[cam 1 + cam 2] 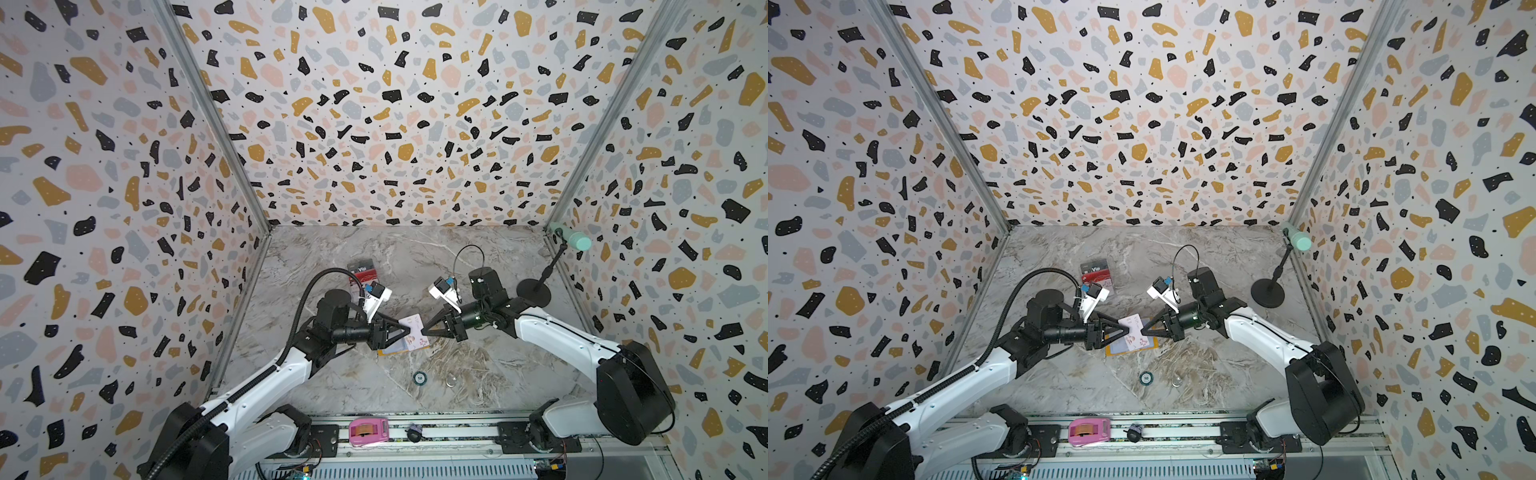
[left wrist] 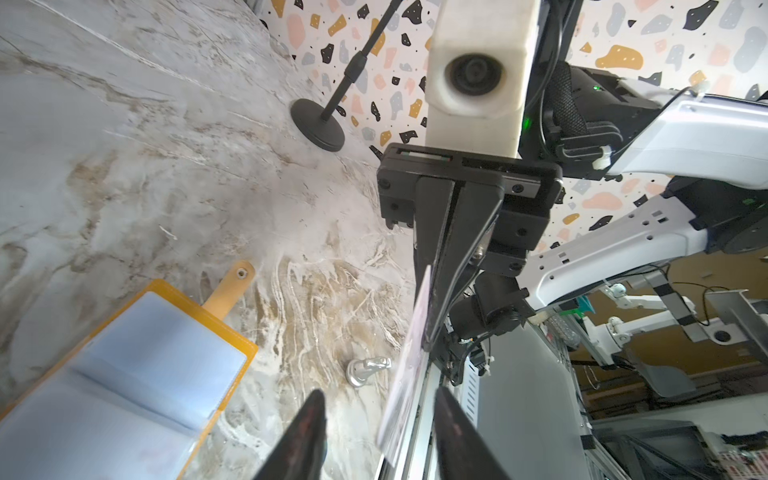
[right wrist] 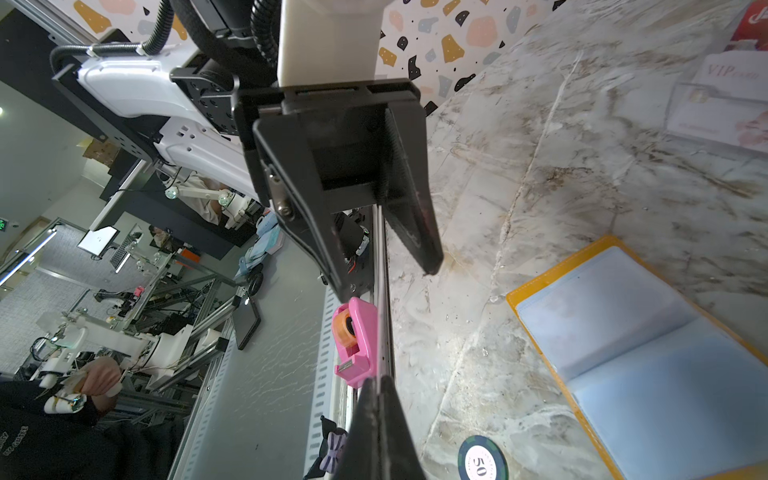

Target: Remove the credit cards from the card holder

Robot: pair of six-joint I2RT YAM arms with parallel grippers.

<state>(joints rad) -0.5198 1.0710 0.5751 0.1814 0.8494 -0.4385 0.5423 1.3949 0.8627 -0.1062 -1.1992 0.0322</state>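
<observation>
The mustard-yellow card holder [image 1: 384, 353] [image 2: 245, 347] [image 3: 540, 286] lies open on the marble, and the clear sleeves I can see are empty. Above it hangs a white card with pink-red marks [image 1: 415, 334] [image 1: 1136, 334], seen edge-on in the left wrist view [image 2: 409, 365]. My right gripper [image 1: 423, 331] [image 3: 377, 380] is shut on one end of it. My left gripper [image 1: 409, 331] [image 2: 379, 392] faces it, open, with the card's other end between its fingers [image 2: 307, 432] and untouched. A black "Vip" card [image 1: 363, 269] and a red card [image 1: 365, 276] stand in the clear stand behind.
A round chip [image 1: 419, 377] and a small silver piece [image 1: 451, 380] lie in front of the holder. A black microphone stand [image 1: 534, 291] is at the right wall. A pink tape dispenser [image 1: 368, 432] and a small dark bow trinket [image 1: 413, 433] sit on the front rail.
</observation>
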